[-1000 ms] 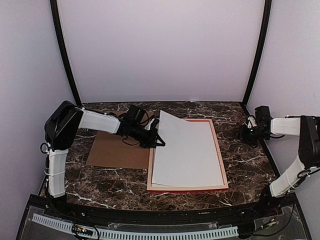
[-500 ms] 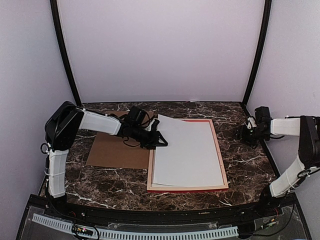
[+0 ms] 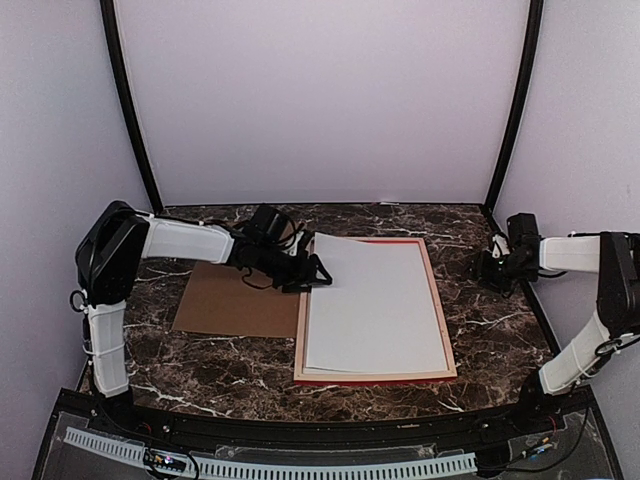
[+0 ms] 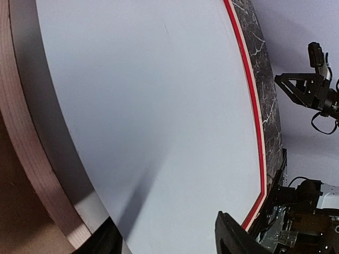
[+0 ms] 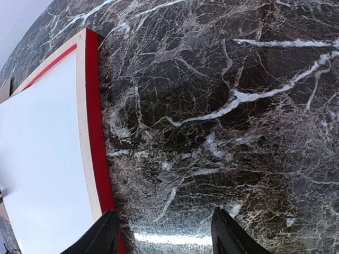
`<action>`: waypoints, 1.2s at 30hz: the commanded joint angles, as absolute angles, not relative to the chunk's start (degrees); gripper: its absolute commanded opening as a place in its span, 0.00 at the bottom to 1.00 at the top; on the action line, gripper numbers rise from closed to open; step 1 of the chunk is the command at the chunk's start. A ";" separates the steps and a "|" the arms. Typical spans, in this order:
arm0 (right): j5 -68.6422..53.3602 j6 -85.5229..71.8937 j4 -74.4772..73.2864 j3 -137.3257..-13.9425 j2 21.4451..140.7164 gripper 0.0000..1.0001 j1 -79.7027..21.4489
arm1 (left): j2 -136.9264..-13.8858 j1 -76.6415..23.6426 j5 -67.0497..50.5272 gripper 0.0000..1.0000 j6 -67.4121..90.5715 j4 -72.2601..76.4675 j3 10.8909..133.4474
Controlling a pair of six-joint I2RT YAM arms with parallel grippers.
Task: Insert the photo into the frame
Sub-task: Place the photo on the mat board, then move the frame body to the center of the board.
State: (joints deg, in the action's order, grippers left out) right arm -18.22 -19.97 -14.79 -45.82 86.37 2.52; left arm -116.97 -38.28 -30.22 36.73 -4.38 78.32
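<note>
Since the earlier frame, the photo's (image 3: pixel 375 305) raised far-left corner has dropped, and my left tool (image 3: pixel 318 272) has let go.
Top view: the photo lies white side up inside the frame (image 3: pixel 375 377). The right tool (image 3: pixel 487 268) hovers apart over the table (image 3: pixel 490 330).
Left wrist: fingers spread wide, nothing held.
Right wrist: jaws wide, empty.
</note>
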 commanded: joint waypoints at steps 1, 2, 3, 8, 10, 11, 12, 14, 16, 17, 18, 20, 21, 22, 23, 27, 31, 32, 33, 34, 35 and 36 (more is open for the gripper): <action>-18.13 -19.73 -13.81 -45.85 85.15 0.60 1.28 | -111.18 -38.67 -25.70 0.62 33.55 -8.77 76.96; -17.95 -19.74 -13.99 -45.92 84.96 0.60 0.83 | -110.70 -38.67 -24.20 0.62 32.62 -9.31 76.74; -17.72 -19.83 -14.11 -46.03 84.65 0.60 0.43 | -109.57 -38.67 -23.22 0.62 32.09 -10.54 76.65; -15.60 -20.76 -15.09 -47.64 82.77 0.61 -5.12 | -104.34 -38.60 -13.47 0.65 27.52 -15.63 76.05; -14.86 -21.45 -15.38 -48.74 82.17 0.62 -7.42 | -102.50 -38.66 -9.76 0.66 25.73 -18.36 76.00; -14.45 -21.79 -15.38 -49.35 82.03 0.63 -8.87 | -101.92 -38.65 -7.32 0.66 25.17 -19.11 76.13; -14.07 -22.20 -15.46 -50.09 81.98 0.63 -10.34 | -100.89 -38.62 -6.25 0.67 23.96 -20.40 76.16; -13.07 -22.99 -15.63 -51.75 82.30 0.64 -13.92 | -99.50 -38.26 -3.25 0.69 22.41 -22.28 76.34; -12.64 -23.96 -15.27 -53.51 83.17 0.64 -17.70 | -98.23 -37.59 -1.18 0.73 21.08 -23.63 76.15; -12.33 -24.46 -15.03 -54.49 83.88 0.64 -19.54 | -97.76 -37.29 0.98 0.77 20.69 -23.99 75.79; -11.99 -24.90 -14.83 -55.52 84.64 0.65 -21.62 | -96.95 -36.77 1.81 0.80 20.03 -24.61 75.56; -11.33 -25.59 -14.77 -58.29 87.15 0.65 -25.77 | -95.68 -35.91 4.06 0.85 19.09 -25.47 74.80; -10.96 -25.78 -14.80 -59.75 88.36 0.65 -27.98 | -95.26 -35.58 5.32 0.88 18.86 -25.74 74.23; -10.69 -25.97 -14.80 -61.37 89.81 0.65 -29.93 | -94.46 -34.78 5.82 0.89 18.56 -26.17 73.94; -10.55 -26.15 -14.78 -62.89 91.29 0.65 -32.04 | -94.07 -34.31 6.55 0.90 18.51 -26.35 73.17; -10.53 -26.64 -14.96 -71.01 98.39 0.65 -40.20 | -90.34 -30.19 5.85 0.91 19.29 -25.97 68.97; -11.78 -27.28 -14.99 -79.25 106.39 0.65 -46.93 | -85.67 -24.88 3.50 0.93 19.15 -23.28 63.35; -12.10 -27.27 -15.27 -81.73 108.73 0.65 -48.46 | -84.98 -23.07 2.87 0.96 19.11 -22.93 61.65; -12.36 -27.36 -15.66 -84.19 111.01 0.65 -49.78 | -83.49 -22.39 2.84 0.97 19.13 -22.17 60.93; -12.73 -27.37 -16.15 -86.65 113.85 0.65 -51.09 | -82.84 -21.29 2.84 0.99 19.19 -21.72 59.51; -13.08 -27.42 -16.77 -89.17 116.20 0.65 -52.12 | -81.66 -20.50 2.83 0.99 19.61 -20.94 58.40; -13.42 -27.49 -17.29 -91.41 118.24 0.65 -53.17 | -81.13 -20.23 2.53 0.99 19.95 -20.45 57.81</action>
